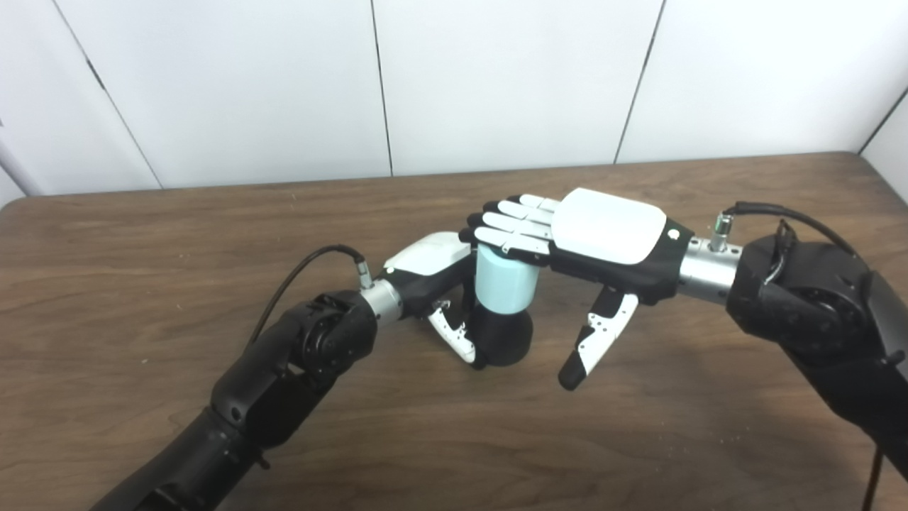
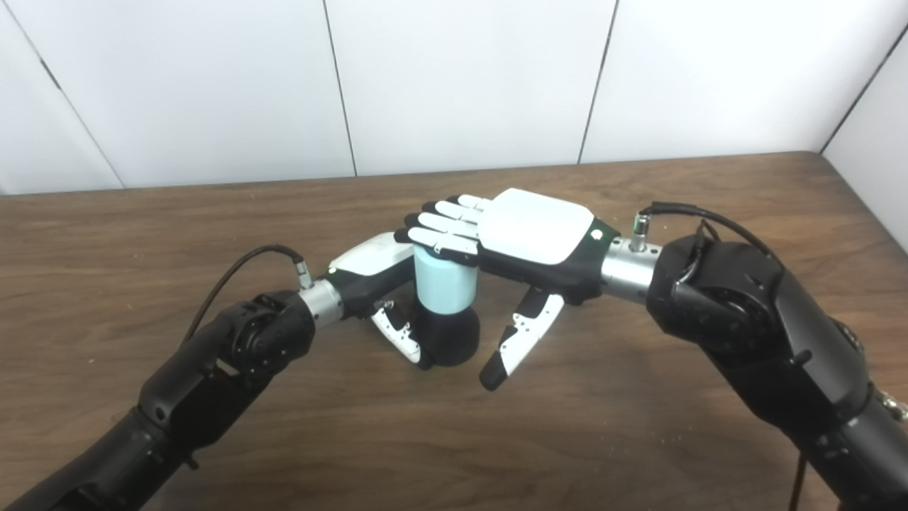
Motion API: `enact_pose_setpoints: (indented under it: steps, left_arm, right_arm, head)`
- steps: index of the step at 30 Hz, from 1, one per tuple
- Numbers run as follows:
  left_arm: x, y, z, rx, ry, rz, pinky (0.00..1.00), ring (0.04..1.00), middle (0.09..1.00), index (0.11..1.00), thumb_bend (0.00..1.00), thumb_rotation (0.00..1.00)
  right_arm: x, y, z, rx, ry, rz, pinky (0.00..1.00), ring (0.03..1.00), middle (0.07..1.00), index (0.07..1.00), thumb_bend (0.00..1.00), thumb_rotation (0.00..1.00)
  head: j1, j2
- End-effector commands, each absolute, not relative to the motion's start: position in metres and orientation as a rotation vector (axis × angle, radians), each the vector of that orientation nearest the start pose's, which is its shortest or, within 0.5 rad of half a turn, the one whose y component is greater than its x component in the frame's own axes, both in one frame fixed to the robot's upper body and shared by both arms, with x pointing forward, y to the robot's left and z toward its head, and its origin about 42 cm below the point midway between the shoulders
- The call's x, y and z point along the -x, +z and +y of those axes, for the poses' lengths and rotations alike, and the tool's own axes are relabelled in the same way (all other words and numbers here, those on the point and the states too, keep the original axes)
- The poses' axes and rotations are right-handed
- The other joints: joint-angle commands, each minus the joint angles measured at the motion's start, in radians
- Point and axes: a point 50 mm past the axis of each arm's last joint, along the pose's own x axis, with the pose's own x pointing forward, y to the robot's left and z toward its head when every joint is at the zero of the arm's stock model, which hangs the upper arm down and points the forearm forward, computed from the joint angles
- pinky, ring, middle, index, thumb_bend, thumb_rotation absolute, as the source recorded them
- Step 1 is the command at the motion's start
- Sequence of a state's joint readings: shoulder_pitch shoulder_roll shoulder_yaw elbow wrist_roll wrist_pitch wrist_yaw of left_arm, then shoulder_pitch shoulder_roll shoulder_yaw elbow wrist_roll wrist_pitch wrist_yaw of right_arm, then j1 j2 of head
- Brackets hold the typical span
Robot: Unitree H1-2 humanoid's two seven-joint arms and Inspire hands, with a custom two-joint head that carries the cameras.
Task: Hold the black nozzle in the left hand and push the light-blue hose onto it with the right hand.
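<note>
The black nozzle (image 1: 508, 342) stands upright on the table at the centre. The light-blue hose (image 1: 504, 285), a short cylinder, sits on top of it. My left hand (image 1: 428, 267) comes in from the left and is shut on the nozzle. Its thumb curls round the near left side, and its fingers are hidden behind. My right hand (image 1: 604, 234) lies flat, palm down, over the hose. Its straight fingers (image 1: 512, 226) rest across the hose's top end, and its thumb points down to the left, clear of both parts.
The brown wooden table (image 1: 425, 440) runs to a white panelled wall (image 1: 496, 78) at the back. A cable loops up from each wrist. Both forearms angle in from the bottom corners.
</note>
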State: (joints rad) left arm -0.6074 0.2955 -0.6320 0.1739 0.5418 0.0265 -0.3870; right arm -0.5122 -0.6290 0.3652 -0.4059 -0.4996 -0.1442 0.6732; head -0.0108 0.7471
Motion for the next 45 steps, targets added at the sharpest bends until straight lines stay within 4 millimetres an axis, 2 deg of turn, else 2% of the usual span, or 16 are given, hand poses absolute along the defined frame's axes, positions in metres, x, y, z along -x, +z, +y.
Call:
enact_pose_setpoints:
  steps: [1,9,12,18,27,34,36,38,39,41,42,45]
  left_arm:
    - [-0.399,0.151,0.131,-1.211,-0.953,-0.080,1.00,0.591,0.492,0.478,0.53,0.00]
    - [-0.399,0.152,0.130,-1.215,-0.959,-0.078,1.00,0.591,0.495,0.477,0.53,0.00]
    - [-0.399,0.153,0.130,-1.213,-0.959,-0.076,1.00,0.591,0.495,0.477,0.53,0.00]
    - [-0.400,0.154,0.135,-1.225,-0.952,-0.077,1.00,0.599,0.497,0.475,0.53,0.00]
    - [-0.403,0.156,0.134,-1.227,-0.948,-0.090,1.00,0.597,0.503,0.472,0.52,0.00]
    - [-0.403,0.155,0.135,-1.225,-0.948,-0.091,1.00,0.596,0.503,0.472,0.52,0.00]
    - [-0.402,0.155,0.135,-1.226,-0.948,-0.093,1.00,0.596,0.503,0.472,0.52,0.00]
    - [-0.402,0.155,0.135,-1.228,-0.948,-0.095,1.00,0.595,0.503,0.472,0.52,0.00]
    - [-0.402,0.154,0.135,-1.228,-0.948,-0.094,1.00,0.595,0.503,0.472,0.52,0.00]
    - [-0.402,0.154,0.135,-1.225,-0.948,-0.090,1.00,0.596,0.503,0.472,0.52,0.00]
    - [-0.402,0.154,0.135,-1.224,-0.948,-0.087,1.00,0.596,0.504,0.472,0.52,0.00]
    - [-0.402,0.154,0.135,-1.222,-0.946,-0.080,1.00,0.597,0.505,0.471,0.52,0.00]
  right_arm:
    - [-0.331,0.284,-0.206,1.436,1.027,-0.534,1.00,1.000,1.000,1.000,0.84,1.00]
    - [-0.336,0.286,-0.201,1.434,1.043,-0.530,1.00,1.000,1.000,1.000,0.84,1.00]
    - [-0.335,0.285,-0.203,1.432,1.041,-0.525,1.00,1.000,1.000,1.000,0.84,1.00]
    - [-0.329,0.280,-0.221,1.430,1.024,-0.476,1.00,1.000,1.000,0.999,0.84,1.00]
    - [-0.319,0.276,-0.227,1.407,1.030,-0.381,1.00,1.000,1.000,0.993,0.85,1.00]
    - [-0.321,0.283,-0.225,1.390,1.027,-0.395,1.00,1.000,1.000,1.000,0.86,1.00]
    - [-0.324,0.292,-0.224,1.369,1.000,-0.443,1.00,1.000,1.000,1.000,0.84,0.97]
    - [-0.326,0.304,-0.223,1.304,0.931,-0.528,0.99,1.000,1.000,1.000,0.80,0.85]
    - [-0.326,0.311,-0.220,1.227,0.863,-0.587,0.99,1.000,1.000,1.000,0.79,0.82]
    - [-0.327,0.325,-0.216,1.057,0.702,-0.666,0.86,0.947,0.981,1.000,0.72,0.59]
    - [-0.327,0.331,-0.214,0.990,0.635,-0.678,0.80,0.916,0.957,0.978,0.71,0.52]
    - [-0.333,0.347,-0.214,0.820,0.498,-0.642,0.66,0.828,0.898,0.908,0.70,0.41]
  head:
    - [-0.001,0.001]
    - [-0.003,0.002]
    - [-0.001,0.002]
    - [-0.007,0.004]
    - [-0.005,0.004]
    - [-0.003,0.005]
    - [-0.002,0.004]
    - [-0.002,0.004]
    - [-0.003,0.002]
    - [-0.003,0.002]
    - [-0.003,0.002]
    - [-0.008,-0.002]
